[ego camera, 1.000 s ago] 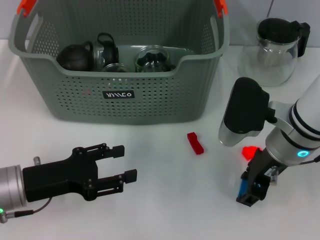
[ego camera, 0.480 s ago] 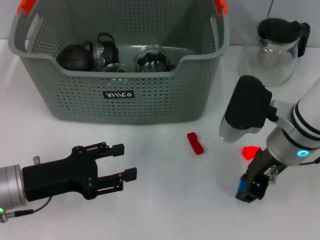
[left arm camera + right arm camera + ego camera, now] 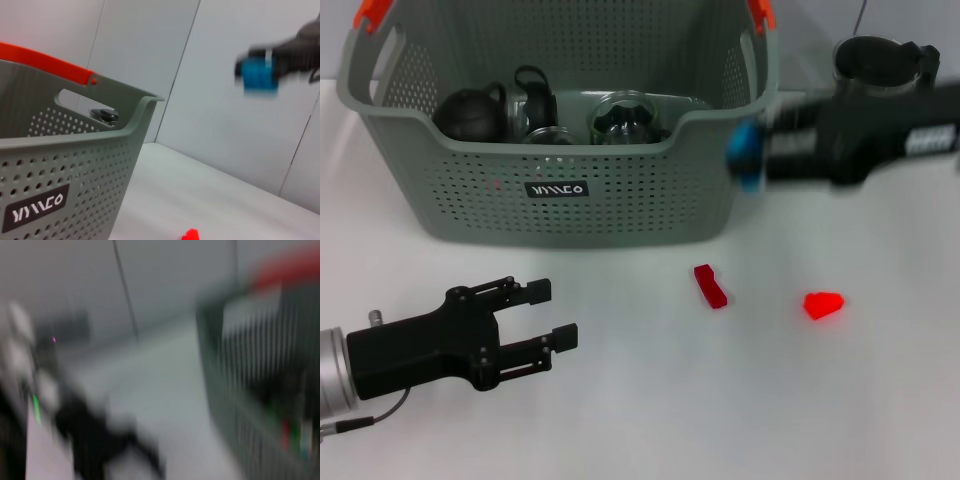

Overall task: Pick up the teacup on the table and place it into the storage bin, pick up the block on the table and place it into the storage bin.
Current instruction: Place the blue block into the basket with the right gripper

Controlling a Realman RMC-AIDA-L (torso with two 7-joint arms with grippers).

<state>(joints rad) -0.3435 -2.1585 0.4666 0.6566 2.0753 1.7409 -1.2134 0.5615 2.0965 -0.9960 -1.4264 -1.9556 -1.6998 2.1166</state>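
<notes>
— Right gripper [image 3: 752,150], what's it doing?

— It has swung up off the table since a moment ago and now hangs at the bin's [image 3: 560,215] right corner, level with the rim. I see a blue block [image 3: 748,152] at its tip, so I take it as clamped on that. It's smeared with motion, so I can't vouch for the grip.

— Over the bin yet?

— Not quite; just outside the wall, I judge. It needs to travel further in before letting go.

— And the left gripper [image 3: 545,312]?

— Low over the table at my near left, fingers spread, holding nothing. It has slid back a little.

— Anything left on the table?

— Two red blocks: a long one [image 3: 711,285] in front of the bin, a stubby one [image 3: 823,305] to its right. Dark teaware sits inside the bin.
</notes>
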